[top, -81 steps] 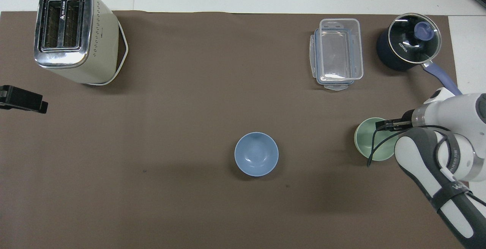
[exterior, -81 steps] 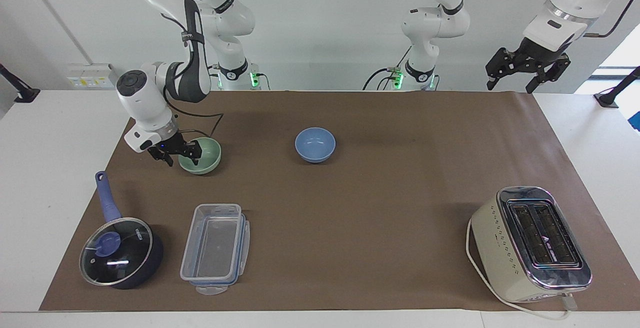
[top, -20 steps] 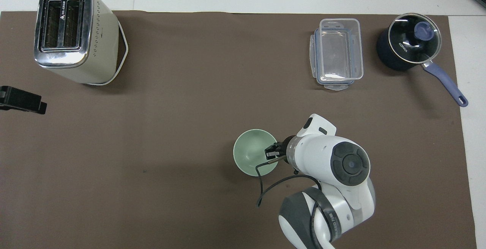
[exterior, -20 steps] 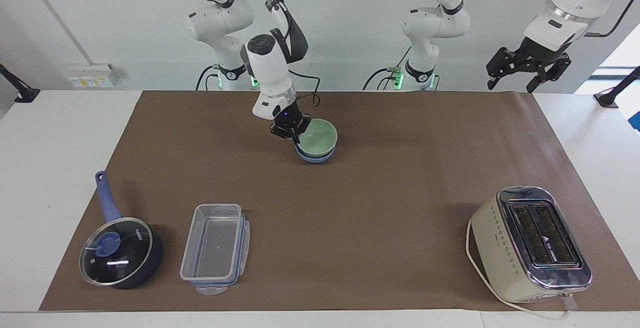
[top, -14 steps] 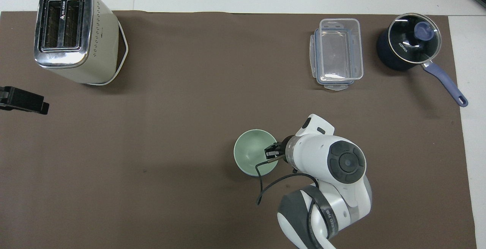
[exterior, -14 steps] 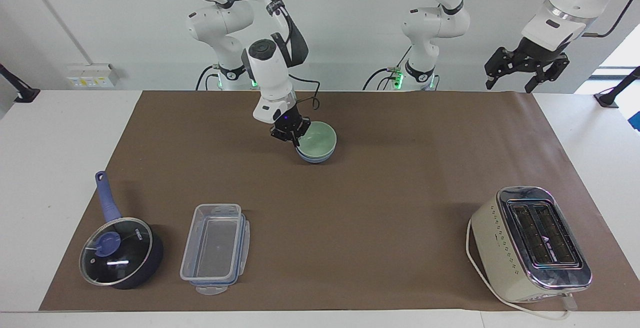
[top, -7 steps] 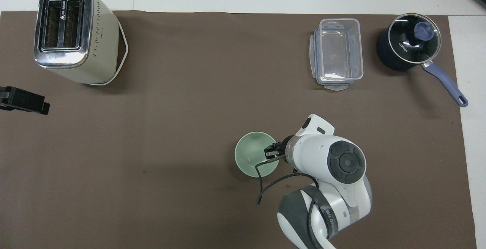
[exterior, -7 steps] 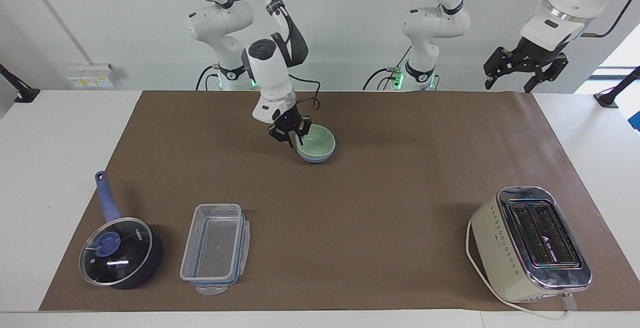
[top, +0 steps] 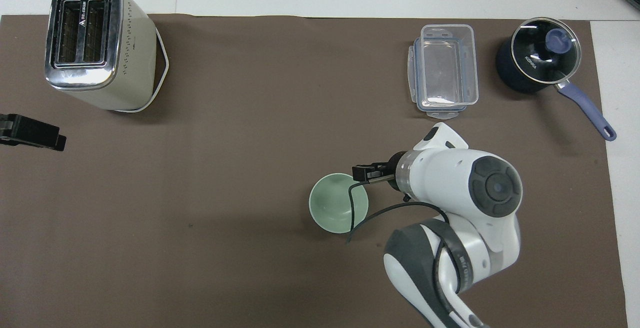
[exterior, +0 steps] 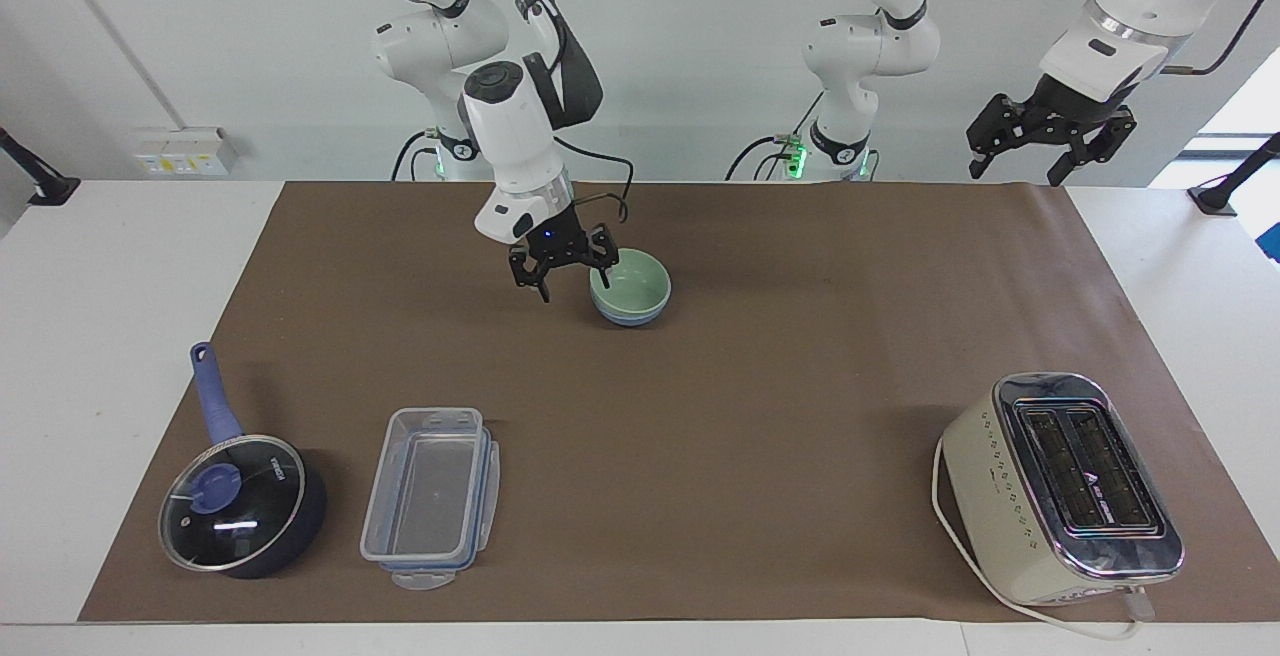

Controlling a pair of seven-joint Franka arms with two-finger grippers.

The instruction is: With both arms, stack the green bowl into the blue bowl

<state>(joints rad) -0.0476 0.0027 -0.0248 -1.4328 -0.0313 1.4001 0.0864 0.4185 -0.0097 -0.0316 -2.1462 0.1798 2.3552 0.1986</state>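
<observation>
Green bowl (exterior: pixel 630 288) sits nested in the blue bowl (exterior: pixel 629 315) mid-desk, near the robots. I see my right arm bent down, its right claw (exterior: pixel 562 263) spread apart, empty, just beside the bowls toward its own end. My left claw (exterior: pixel 1046 137) waits raised, fingers apart. Overhead, the blue bowl is hidden.

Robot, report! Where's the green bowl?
Green bowl nested in blue bowl. Right gripper open, beside them. Left gripper open, waiting. Nothing blocking.
</observation>
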